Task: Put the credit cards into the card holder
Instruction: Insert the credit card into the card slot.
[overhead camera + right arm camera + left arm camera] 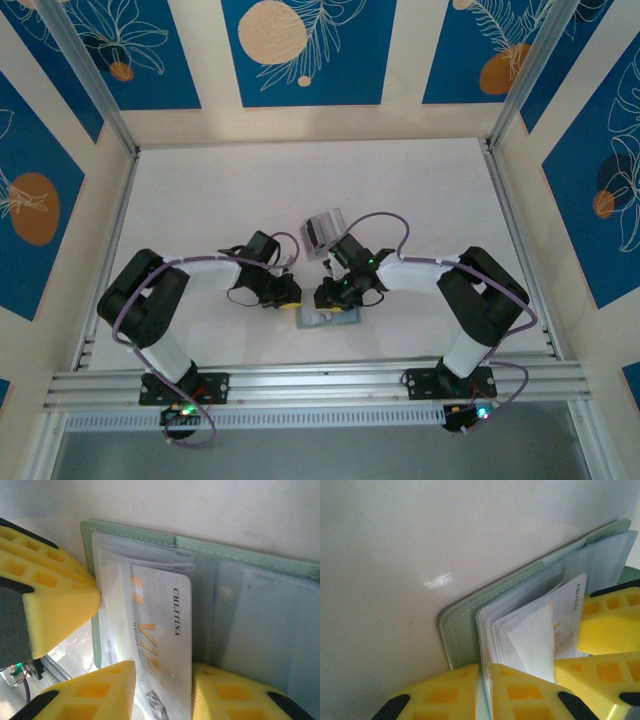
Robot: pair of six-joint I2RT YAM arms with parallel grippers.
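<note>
Table: white, both arms reaching in to meet near its front edge. Card holder: green, lying open and flat on the table just ahead of the arm bases, clear sleeves exposed, stitched cover edge visible along some sides. Pale grey stack sits on the table just beyond the two claws, apart from the holder; contents too small to tell. Card: white with orange "VIP" lettering, upper end tucked under a clear pocket on the holder's left half, lower end sticking out toward the right wrist camera. Left claw: slightly open over the holder's edge, cover and sleeves under the yellow fingers, pinning it down. Right claw: fingers apart, one on each side of the protruding card; cannot tell whether they grip it or have let go. Step in hand, by my reading: seating this card in its pocket, roughly half in. Next move calls for a straight push along the card's length, deeper into the pocket, with the left claw bracing the holder so it does not slide; risk is the card riding over the pocket lip
</note>
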